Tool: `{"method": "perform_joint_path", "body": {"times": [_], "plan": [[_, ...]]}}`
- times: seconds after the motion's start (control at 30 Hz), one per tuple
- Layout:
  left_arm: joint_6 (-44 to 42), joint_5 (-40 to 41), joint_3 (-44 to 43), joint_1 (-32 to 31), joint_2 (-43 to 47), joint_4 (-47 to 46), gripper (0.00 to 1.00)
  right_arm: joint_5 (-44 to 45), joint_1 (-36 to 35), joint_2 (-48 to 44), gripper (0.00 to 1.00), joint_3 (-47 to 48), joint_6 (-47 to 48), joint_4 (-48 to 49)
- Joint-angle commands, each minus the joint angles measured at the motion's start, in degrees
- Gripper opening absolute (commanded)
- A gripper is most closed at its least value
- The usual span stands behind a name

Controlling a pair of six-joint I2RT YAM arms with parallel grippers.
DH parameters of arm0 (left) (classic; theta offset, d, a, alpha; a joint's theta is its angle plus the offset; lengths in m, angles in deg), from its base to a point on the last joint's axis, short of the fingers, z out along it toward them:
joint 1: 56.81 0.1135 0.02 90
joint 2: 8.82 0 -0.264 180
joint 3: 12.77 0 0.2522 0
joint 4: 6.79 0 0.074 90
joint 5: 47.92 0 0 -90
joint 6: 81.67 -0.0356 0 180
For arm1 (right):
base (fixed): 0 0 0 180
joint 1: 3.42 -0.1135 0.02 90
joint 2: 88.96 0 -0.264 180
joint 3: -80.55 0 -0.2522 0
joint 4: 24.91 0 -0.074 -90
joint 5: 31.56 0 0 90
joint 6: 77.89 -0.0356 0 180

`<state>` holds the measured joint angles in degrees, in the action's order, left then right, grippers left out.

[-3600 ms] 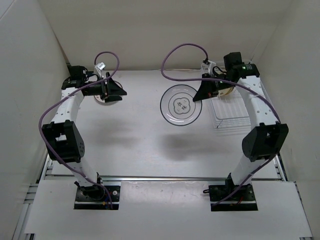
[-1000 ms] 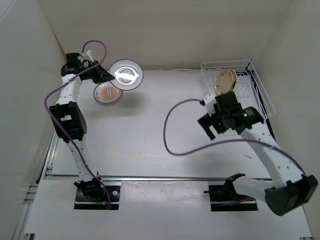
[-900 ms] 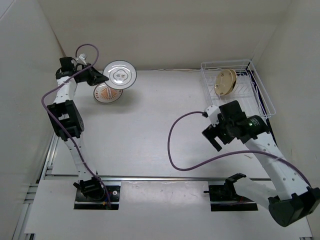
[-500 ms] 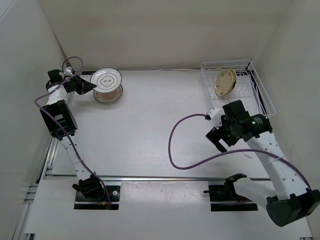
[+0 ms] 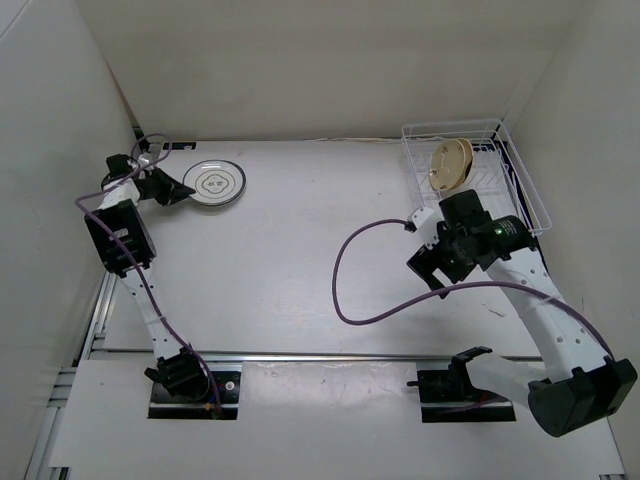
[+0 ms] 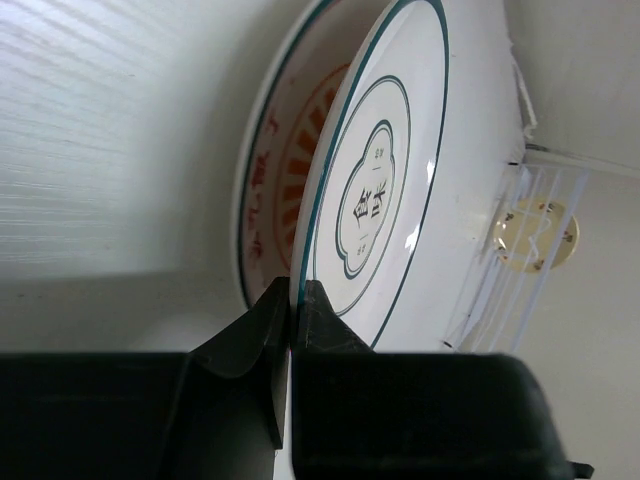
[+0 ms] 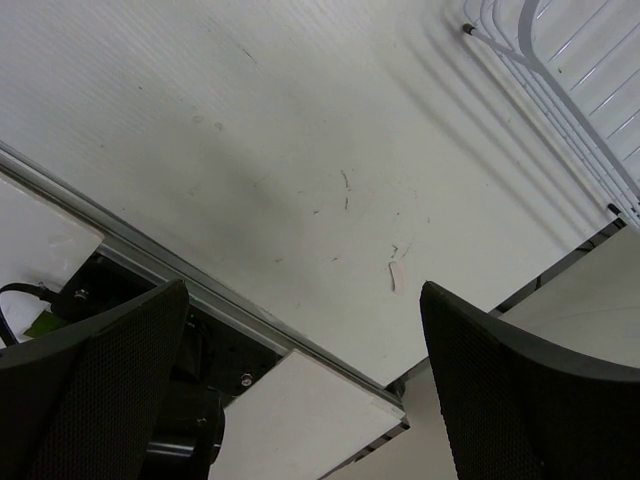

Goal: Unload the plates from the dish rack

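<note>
My left gripper (image 5: 186,190) is shut on the rim of a white plate (image 5: 218,181) with a grey rim and dark marks, at the table's far left. The left wrist view shows that plate (image 6: 375,190) pinched between the fingers (image 6: 250,330), nearly flat over an orange sunburst plate (image 6: 275,190). A cream-tan plate (image 5: 450,162) stands on edge in the white wire dish rack (image 5: 452,127) at the far right, and is also seen far off as the tan plate (image 6: 538,235). My right gripper (image 5: 430,266) hangs open and empty in front of the rack.
White walls close in the table on the left, back and right. In the right wrist view my right gripper (image 7: 302,290) looks down on the table's near edge, a metal rail (image 7: 250,300) and a corner of the rack (image 7: 560,80). A purple cable (image 5: 345,270) loops over the middle.
My left gripper has brought the white plate down and left from a raised, tilted pose until it covers the orange plate. The right arm has drawn back from the rack, gripper now open.
</note>
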<state>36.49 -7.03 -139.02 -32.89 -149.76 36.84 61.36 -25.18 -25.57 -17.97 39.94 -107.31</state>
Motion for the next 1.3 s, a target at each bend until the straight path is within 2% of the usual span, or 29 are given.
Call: {"method": "perform_joint_path", "body": {"times": [0.0,0.03,0.3,0.43,0.7,0.77,0.93,1.1,1.27], "plan": [[-2.1,-0.1,-1.1,0.1,1.5,0.5,0.12,-0.5,0.2,0.5,1.00,2.7,0.8,1.7],[-2.1,0.6,-1.1,0.1,1.5,1.0,0.12,-0.5,0.2,0.5,1.00,2.7,0.8,1.7],[-4.3,3.7,-1.6,0.1,1.0,2.3,0.34,-1.0,0.2,1.0,1.00,2.7,0.3,2.7],[-5.6,4.7,-2.1,0.1,1.0,3.5,0.54,-1.0,0.2,1.0,1.00,2.7,0.3,3.3],[-8.8,7.8,-3.3,-1.5,2.8,5.6,0.66,-2.7,0.2,1.0,1.00,2.7,-0.9,4.4],[-9.4,9.2,-3.8,-2.2,3.8,5.6,0.72,-2.7,0.2,1.0,1.00,2.7,-0.9,4.9],[-11.0,13.0,-4.9,-3.9,5.9,6.9,0.74,-3.2,0.2,-0.8,1.00,0.6,-0.9,6.0],[-13.2,22.0,-8.0,-5.8,7.2,8.0,0.76,-3.7,0.2,-3.0,1.00,-2.5,-1.9,6.5],[-15.1,31.7,-8.0,-6.9,8.3,9.2,0.76,-4.3,0.2,-3.5,1.00,-1.4,-3.0,7.0]]}}
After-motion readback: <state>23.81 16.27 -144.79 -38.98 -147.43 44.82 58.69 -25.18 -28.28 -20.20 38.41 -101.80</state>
